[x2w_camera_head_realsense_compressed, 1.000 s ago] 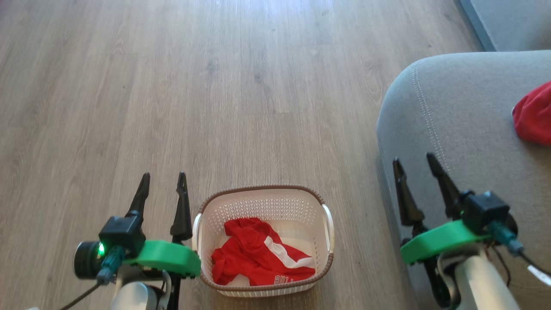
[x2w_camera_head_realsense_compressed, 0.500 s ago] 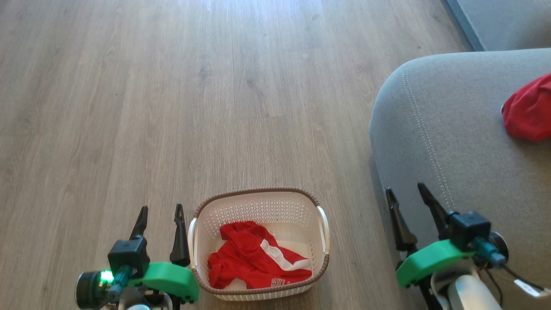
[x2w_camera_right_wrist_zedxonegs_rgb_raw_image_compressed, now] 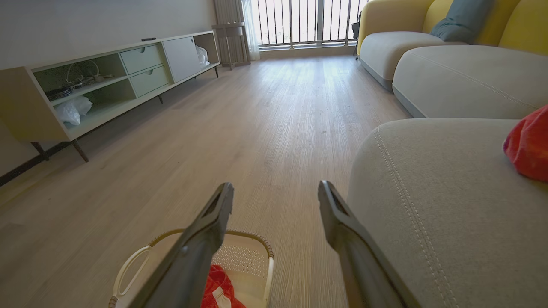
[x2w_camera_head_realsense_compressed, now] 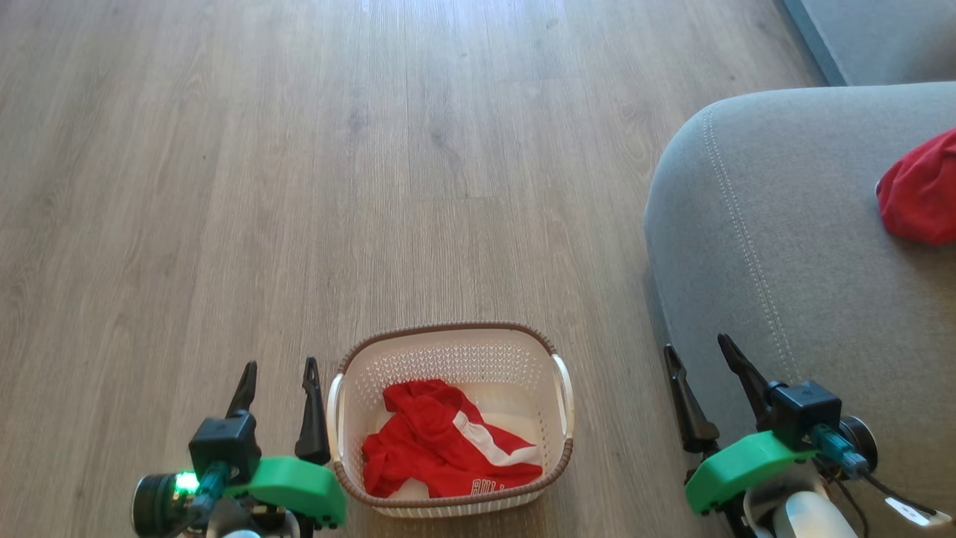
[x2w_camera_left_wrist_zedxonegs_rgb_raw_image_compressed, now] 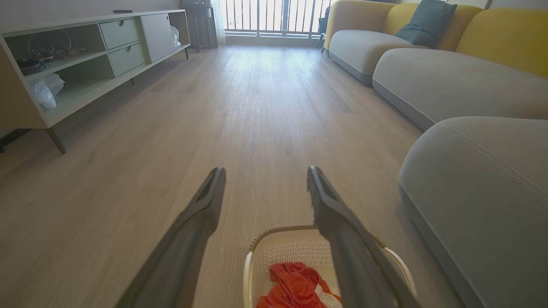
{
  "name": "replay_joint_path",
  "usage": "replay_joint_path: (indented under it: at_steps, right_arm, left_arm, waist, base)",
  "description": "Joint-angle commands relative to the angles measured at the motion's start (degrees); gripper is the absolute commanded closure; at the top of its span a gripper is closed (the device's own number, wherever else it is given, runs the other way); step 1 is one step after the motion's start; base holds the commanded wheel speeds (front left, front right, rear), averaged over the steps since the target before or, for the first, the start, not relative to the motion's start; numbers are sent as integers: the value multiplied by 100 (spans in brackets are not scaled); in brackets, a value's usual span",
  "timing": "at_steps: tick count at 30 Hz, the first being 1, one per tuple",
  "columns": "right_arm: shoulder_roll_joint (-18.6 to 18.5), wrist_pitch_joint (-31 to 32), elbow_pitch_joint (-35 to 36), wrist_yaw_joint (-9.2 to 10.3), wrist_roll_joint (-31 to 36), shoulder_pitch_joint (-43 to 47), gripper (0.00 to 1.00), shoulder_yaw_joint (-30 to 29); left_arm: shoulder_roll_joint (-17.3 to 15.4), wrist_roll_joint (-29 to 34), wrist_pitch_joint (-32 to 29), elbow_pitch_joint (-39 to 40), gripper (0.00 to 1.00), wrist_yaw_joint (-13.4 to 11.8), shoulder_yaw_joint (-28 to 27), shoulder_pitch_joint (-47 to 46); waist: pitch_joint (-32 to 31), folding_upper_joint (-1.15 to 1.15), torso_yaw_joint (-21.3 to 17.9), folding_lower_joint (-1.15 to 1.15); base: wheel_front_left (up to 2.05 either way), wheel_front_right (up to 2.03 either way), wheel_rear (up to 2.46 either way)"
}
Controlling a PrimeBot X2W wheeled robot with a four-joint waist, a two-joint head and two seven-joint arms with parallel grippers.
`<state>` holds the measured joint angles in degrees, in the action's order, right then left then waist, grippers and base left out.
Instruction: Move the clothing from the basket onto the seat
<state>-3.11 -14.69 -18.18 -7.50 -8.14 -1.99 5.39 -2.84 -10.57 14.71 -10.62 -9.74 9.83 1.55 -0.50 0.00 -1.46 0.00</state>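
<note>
The basket (x2w_camera_head_realsense_compressed: 448, 329) sat on the wooden floor (x2w_camera_head_realsense_compressed: 373, 164), holding the striped red garment (x2w_camera_head_realsense_compressed: 441, 452). Just left of it hung the left gripper (x2w_camera_head_realsense_compressed: 280, 365), fingers spread. To its right the right gripper (x2w_camera_head_realsense_compressed: 696, 345), likewise spread, hovered against the seat (x2w_camera_head_realsense_compressed: 784, 224). Farther right the plain red garment (x2w_camera_head_realsense_compressed: 922, 190) lay on that seat. A sideboard (x2w_camera_left_wrist_zedxonegs_rgb_raw_image_compressed: 85, 64) stood well off to the left.

Both jaws are pairs of long, dark, tapering fingers (x2w_camera_head_realsense_compressed: 312, 411) set in bright green brackets (x2w_camera_head_realsense_compressed: 295, 486). Black box-shaped blocks (x2w_camera_head_realsense_compressed: 224, 447) top the wrists. The left one carries a black lens (x2w_camera_head_realsense_compressed: 153, 504) and a lit green lamp (x2w_camera_head_realsense_compressed: 181, 482). The right wrist has a teal cable plug (x2w_camera_head_realsense_compressed: 833, 442) and a white tag (x2w_camera_head_realsense_compressed: 910, 509).
</note>
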Motion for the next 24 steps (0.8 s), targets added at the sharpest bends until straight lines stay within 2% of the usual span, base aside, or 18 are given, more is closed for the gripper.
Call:
replay_joint_path:
  at_steps: [1,24]
  right_arm:
    - [23,-30,160,1,-15,-192,0,120]
    - [23,-30,161,1,-82,-239,0,71]
  left_arm:
    - [-4,-11,29,145,0,8,-138,-161]
    - [-4,-12,29,85,0,84,-113,-199]
  waist:
    - [17,0,-2,0]
    - [92,0,-57,0]
  base:
    - [0,0,0]
    - [0,0,0]
